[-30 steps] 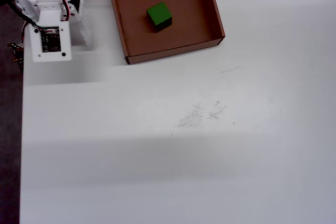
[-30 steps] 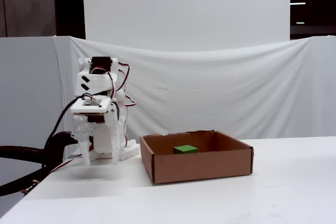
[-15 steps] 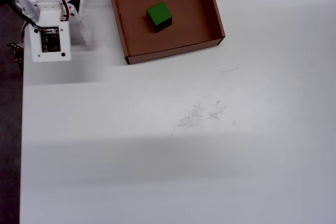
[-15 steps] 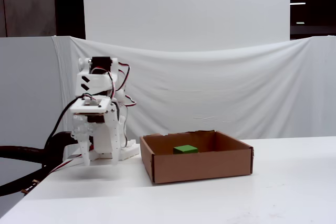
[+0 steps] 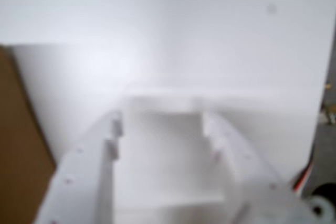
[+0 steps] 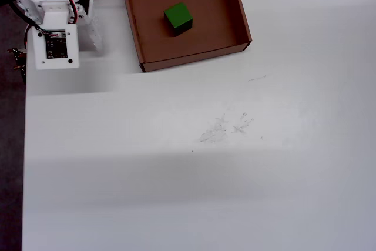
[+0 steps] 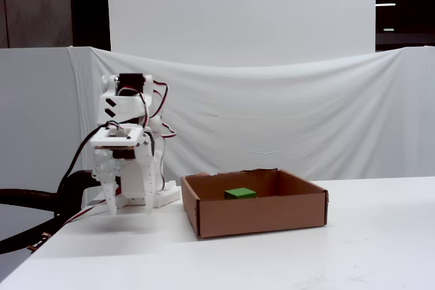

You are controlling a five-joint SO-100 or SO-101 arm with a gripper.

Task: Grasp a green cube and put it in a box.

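The green cube (image 6: 178,16) lies on the floor of the brown cardboard box (image 6: 194,60) at the top of the overhead view; in the fixed view the cube's (image 7: 240,193) top shows just above the box's front wall (image 7: 258,216). My gripper (image 7: 129,208) hangs pointing down over the table, to the left of the box and apart from it. The wrist view shows the gripper (image 5: 161,124) open, its white fingers (image 5: 84,171) wide apart with only bare table between them. A strip of the box (image 5: 21,156) shows at that view's left edge.
The arm's base and wrist board (image 6: 56,45) fill the overhead view's top left corner. The table's left edge (image 6: 23,145) runs just beside the arm, and dark cables (image 7: 34,202) hang beyond it. Faint scuff marks (image 6: 226,126) lie mid-table. A white cloth (image 7: 285,113) backs the table.
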